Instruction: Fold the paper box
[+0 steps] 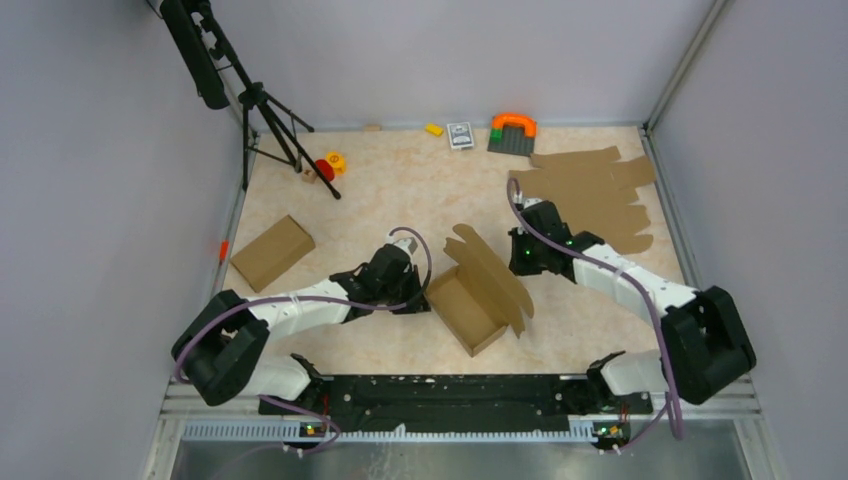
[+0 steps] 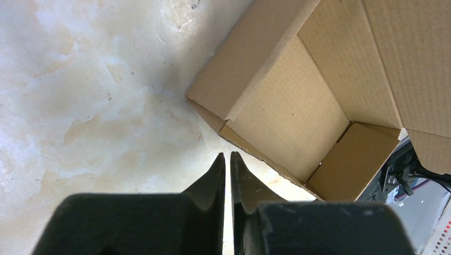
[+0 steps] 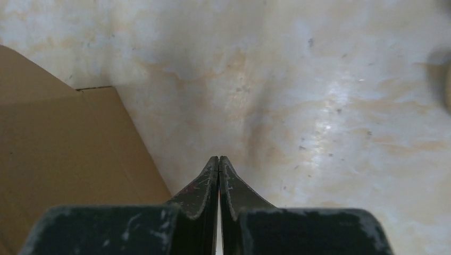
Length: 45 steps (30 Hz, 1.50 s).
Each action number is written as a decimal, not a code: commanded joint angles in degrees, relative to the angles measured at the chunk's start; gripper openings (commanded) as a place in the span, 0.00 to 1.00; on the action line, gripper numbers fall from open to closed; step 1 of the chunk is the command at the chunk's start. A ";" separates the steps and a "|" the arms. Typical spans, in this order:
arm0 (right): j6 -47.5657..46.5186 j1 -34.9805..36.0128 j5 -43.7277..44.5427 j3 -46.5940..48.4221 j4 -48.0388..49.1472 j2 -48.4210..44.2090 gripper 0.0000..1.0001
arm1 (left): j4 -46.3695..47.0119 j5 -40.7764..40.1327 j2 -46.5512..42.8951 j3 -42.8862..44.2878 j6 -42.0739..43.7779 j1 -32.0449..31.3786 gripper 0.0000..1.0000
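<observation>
The paper box [image 1: 466, 310] is sitting half-formed near the middle of the tabletop [image 1: 400, 190], its tray walls standing up and its lid panel with tabs rising open along the side facing the right arm. The left gripper [image 2: 227, 158] is sitting clenched on nothing, its tips pointing at a corner of the tray from just beside it; whether they are touching the cardboard I cannot tell. The right gripper [image 3: 218, 159] is also clenched and empty, pointing at bare tabletop with a panel of the box just to its side. A pile of flat cardboard sheets [image 1: 590, 190] is lying at the far right, and a closed brown box [image 1: 272, 252] is lying well apart on the left.
</observation>
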 commanded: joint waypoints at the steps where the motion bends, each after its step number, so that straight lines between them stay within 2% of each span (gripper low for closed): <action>1: -0.27 -0.80 -12.87 -0.28 11.09 4.87 0.00 | 1.38 0.12 0.95 2.26 1.46 0.13 0.06; 4: 0.14 -0.78 -20.28 -0.48 15.12 10.17 0.00 | 1.97 0.93 1.54 2.51 1.95 0.17 0.06; 10: 2.34 -0.14 -25.13 -1.53 19.48 15.42 0.00 | 3.27 2.42 2.61 2.82 2.30 0.13 0.06; 22: 2.70 9.40 -20.73 3.34 17.53 20.45 0.00 | 3.22 3.87 6.28 5.87 3.15 0.13 0.06; 41: 2.00 11.33 -16.02 4.97 12.86 19.39 0.00 | 3.37 4.52 8.94 7.99 3.38 0.05 0.06; 45: 1.75 11.01 -12.71 4.83 10.80 18.80 0.00 | 2.21 3.20 7.46 7.46 3.67 0.04 0.05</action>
